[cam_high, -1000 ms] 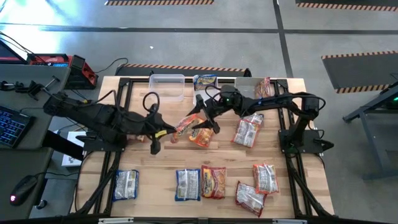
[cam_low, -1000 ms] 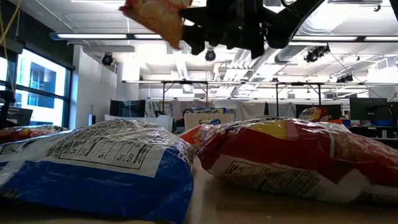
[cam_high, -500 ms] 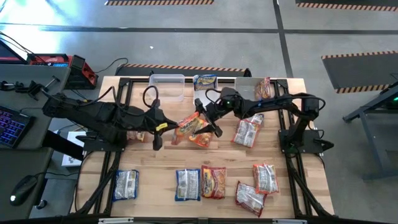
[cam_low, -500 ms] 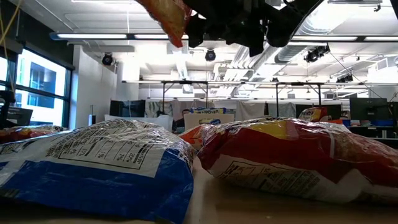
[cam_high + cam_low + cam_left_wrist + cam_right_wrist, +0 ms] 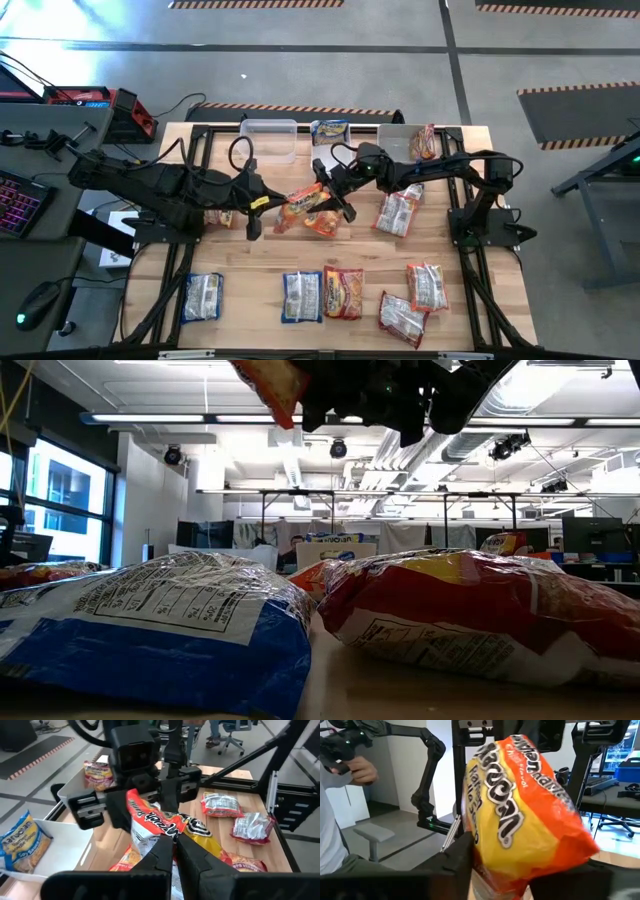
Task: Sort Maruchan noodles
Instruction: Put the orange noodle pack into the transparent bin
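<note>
In the high view, the left gripper (image 5: 272,207) sits at the middle of the wooden slatted table (image 5: 255,270), clenched on one end of a crinkled orange-and-yellow plastic ramen packet (image 5: 303,203), which hangs above the tabletop in the centre of the frame. The right gripper (image 5: 335,198) meets it from the right, its dark fingers straddling the other end of the same packet; from these views I cannot tell whether they have bitten down on it. The left wrist view shows the packet (image 5: 159,822) pinched between that arm's closed fingers (image 5: 192,865), with the other arm's fingers on either side of it.

Along the lower part of the high view lie more packets: two blue-and-white ones (image 5: 202,296), an orange one (image 5: 342,292), and red-and-white ones (image 5: 427,285) at lower right. A clear rectangular plastic bin (image 5: 268,138) stands at the upper edge (another blue packet (image 5: 330,131) lies just right of it).
</note>
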`<state>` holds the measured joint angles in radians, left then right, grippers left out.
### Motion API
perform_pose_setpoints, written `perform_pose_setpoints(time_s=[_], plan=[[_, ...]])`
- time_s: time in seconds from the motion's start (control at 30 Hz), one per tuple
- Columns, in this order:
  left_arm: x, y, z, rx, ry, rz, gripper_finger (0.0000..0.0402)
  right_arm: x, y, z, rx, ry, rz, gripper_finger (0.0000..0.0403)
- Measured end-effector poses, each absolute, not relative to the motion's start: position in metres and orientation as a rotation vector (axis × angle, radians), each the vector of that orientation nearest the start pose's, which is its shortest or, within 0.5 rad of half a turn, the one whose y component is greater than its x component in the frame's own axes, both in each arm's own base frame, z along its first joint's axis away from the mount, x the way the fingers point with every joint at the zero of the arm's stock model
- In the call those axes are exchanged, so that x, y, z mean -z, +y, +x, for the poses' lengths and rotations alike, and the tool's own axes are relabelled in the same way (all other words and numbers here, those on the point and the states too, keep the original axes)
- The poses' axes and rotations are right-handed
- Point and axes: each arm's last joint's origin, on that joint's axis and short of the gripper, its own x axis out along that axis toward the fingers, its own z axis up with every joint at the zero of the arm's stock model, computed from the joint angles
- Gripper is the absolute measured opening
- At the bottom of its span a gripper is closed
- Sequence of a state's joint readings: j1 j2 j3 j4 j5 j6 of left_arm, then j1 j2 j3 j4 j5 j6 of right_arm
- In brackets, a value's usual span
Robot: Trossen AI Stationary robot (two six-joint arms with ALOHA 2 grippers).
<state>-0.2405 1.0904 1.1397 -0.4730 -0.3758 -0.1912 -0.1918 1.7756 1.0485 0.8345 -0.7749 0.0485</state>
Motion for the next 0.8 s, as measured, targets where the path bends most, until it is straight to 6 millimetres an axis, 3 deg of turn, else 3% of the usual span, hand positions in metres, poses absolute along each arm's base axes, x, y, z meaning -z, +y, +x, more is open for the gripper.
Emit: perform_pose_setpoints(time_s=[0.17, 0.5, 0.8], plan=[[-0.370, -0.041, 0.221, -0.263, 0.387, -0.083, 0.0018, -0.253, -0.061, 0.380, -0.568, -0.074, 0.018, 0.0075], [-0.366, -0.035, 0.209, -0.282, 0.451, -0.282, 0.0089, -0.251, -0.087, 0.382, -0.511, 0.078, 0.052, 0.0086], [-0.365, -0.022, 0.207, -0.239, 0.489, -0.444, 0.0177, -0.269, -0.077, 0.397, -0.286, 0.415, -0.219, 0.0081]])
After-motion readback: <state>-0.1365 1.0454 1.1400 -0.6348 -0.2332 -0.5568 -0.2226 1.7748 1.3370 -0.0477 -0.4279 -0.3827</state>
